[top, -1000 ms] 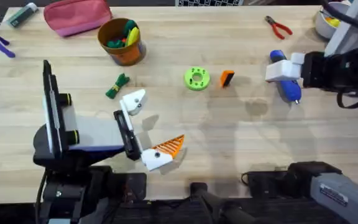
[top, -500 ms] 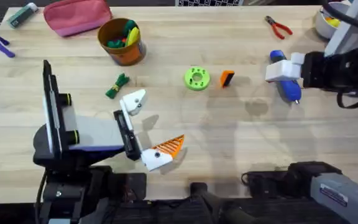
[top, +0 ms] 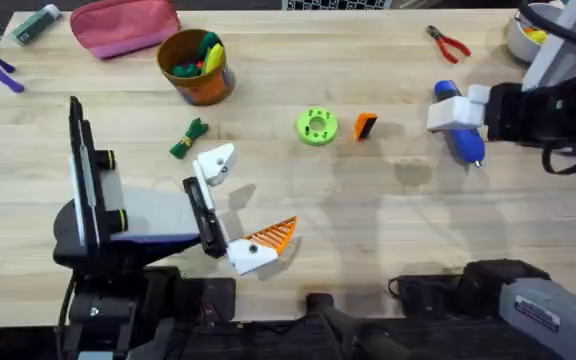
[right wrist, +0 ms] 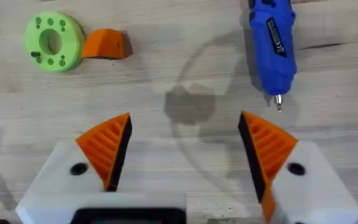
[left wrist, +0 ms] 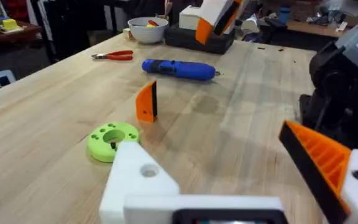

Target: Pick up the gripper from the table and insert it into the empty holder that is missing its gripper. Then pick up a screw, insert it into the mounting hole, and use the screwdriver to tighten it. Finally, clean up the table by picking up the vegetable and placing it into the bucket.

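From overhead, the orange gripper sits just right of the green disc; the left gripper is spread wide, grasping nothing. In the right wrist view, the right gripper is open too, empty, screwdriver nearby.

Pale wooden table, green disc and orange gripper beyond the left pincer, vegetable near its bare holder, screwdriver under the right pincer, bucket, pink pouch, pliers farther off.
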Controlling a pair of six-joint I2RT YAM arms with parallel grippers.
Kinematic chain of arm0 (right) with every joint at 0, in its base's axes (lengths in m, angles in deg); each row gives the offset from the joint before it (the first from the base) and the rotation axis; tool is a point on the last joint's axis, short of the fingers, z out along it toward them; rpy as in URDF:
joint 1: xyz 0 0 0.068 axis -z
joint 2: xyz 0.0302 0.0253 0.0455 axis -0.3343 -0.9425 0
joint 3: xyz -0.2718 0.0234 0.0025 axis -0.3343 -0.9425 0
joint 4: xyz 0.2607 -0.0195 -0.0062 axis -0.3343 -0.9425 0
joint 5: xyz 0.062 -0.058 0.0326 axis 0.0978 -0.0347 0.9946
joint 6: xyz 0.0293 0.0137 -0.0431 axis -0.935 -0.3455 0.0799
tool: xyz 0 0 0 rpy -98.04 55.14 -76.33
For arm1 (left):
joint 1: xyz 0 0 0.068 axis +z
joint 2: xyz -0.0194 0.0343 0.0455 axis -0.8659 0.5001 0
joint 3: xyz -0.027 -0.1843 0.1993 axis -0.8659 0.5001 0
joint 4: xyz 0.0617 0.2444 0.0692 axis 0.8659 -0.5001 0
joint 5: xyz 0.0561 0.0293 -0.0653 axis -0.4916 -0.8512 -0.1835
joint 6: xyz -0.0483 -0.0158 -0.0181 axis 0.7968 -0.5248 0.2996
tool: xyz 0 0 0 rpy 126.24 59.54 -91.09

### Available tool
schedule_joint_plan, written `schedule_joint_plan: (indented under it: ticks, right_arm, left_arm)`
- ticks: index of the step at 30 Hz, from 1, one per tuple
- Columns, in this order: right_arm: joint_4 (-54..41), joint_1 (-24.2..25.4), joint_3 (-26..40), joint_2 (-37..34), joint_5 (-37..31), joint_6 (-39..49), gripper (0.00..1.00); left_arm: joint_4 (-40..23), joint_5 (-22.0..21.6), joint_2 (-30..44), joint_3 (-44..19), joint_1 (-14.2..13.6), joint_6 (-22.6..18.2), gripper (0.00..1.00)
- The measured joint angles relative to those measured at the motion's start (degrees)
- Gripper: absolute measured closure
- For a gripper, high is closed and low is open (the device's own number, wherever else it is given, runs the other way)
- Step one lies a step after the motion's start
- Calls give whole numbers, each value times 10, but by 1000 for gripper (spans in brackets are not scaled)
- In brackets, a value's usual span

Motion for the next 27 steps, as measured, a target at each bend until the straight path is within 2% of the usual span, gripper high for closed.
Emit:
schedule_joint_plan:
  ticks: [14, 21, 27]
  right_arm:
    - [5, 0, 0, 0, 0, -16, 8]
    - [-3, 0, 1, -7, -21, -22, 7]
    - [-31, -22, 15, -11, -35, -22, 8]
  left_arm:
    - [0, 0, 0, 0, 0, 0, 15]
    - [0, 0, 0, 0, 0, 0, 15]
    - [0, 2, 0, 0, 0, 0, 15]
